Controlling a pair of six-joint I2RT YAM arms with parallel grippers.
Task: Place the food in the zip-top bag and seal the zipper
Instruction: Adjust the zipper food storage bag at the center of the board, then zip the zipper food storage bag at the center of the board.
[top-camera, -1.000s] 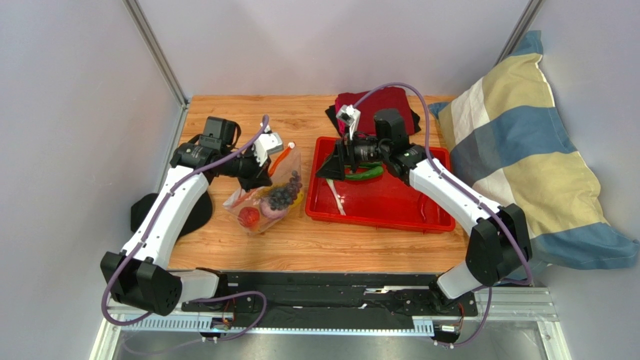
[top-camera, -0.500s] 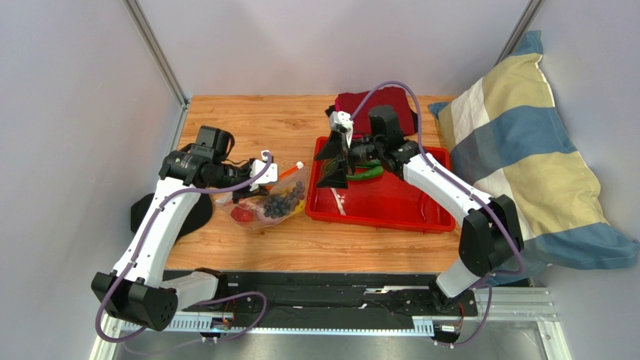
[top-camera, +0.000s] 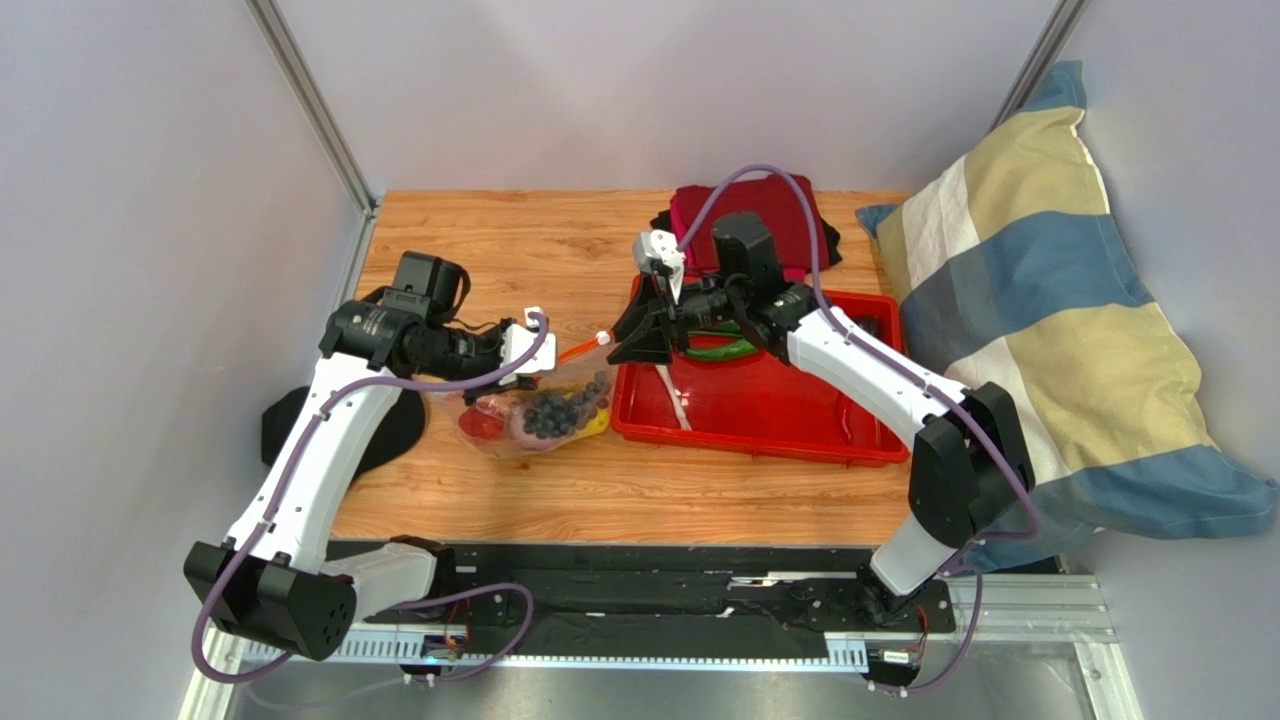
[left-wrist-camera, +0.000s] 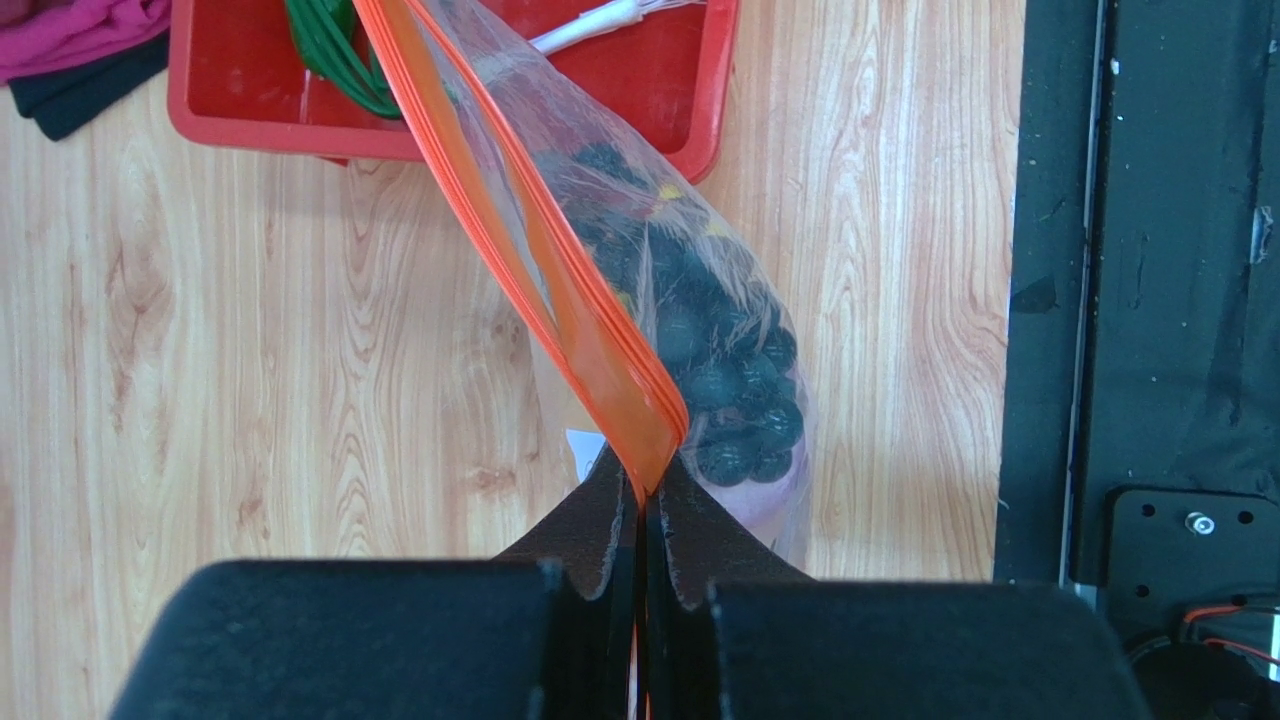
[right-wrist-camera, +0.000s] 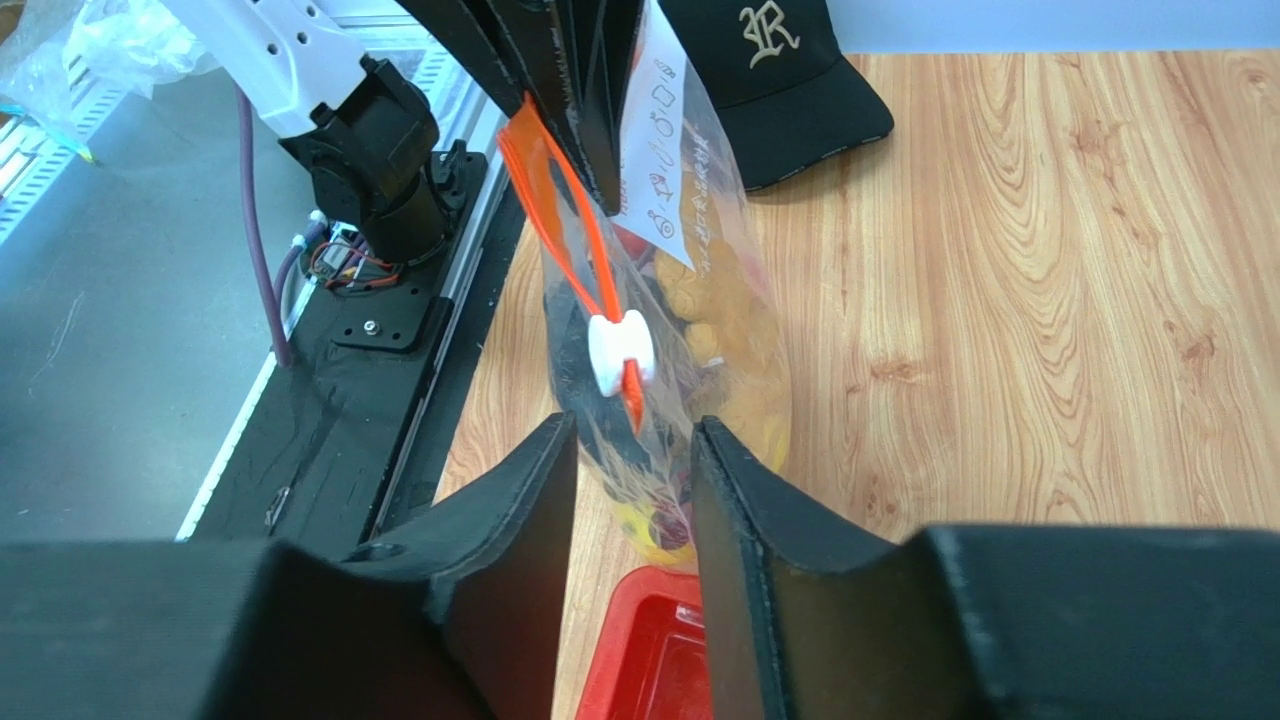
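Left end effector (left-wrist-camera: 643, 480): clamped fully shut on one end of the thin orange-red zipper strip (left-wrist-camera: 519, 255), pulling it into a taut line.
Right end effector (right-wrist-camera: 634, 432): jaws apart, straddling the bag just short of the small white slider tab (right-wrist-camera: 619, 353); it has hold of nothing.
Bag: the clear, crinkly zip-top plastic bag (top-camera: 549, 413) hangs between the two end effectors with its belly on the wooden bench (top-camera: 496, 240), at 9 o'clock from the red rectangular plastic tray (top-camera: 766, 405).
Food: the dark grape bunch (left-wrist-camera: 721, 390) and the knobbly yellow piece (right-wrist-camera: 721, 323) are inside the bag.
Risk, missed slider: closing here would likely pinch film, not the tab, so the pull would crumple the mouth and leave it unsealed.
Risk, lost tension: a hard drag toward the left end effector could tug the strip out of that pinch, slackening the zipper and tipping the food toward the mouth.
Risk, jam: bulging produce near the strip could block the slider.
Writing: the bag's white printed label (right-wrist-camera: 661, 143) shows small line icons and no legible words; the black cap (right-wrist-camera: 766, 68) on the bench bears an ornate beige "R".
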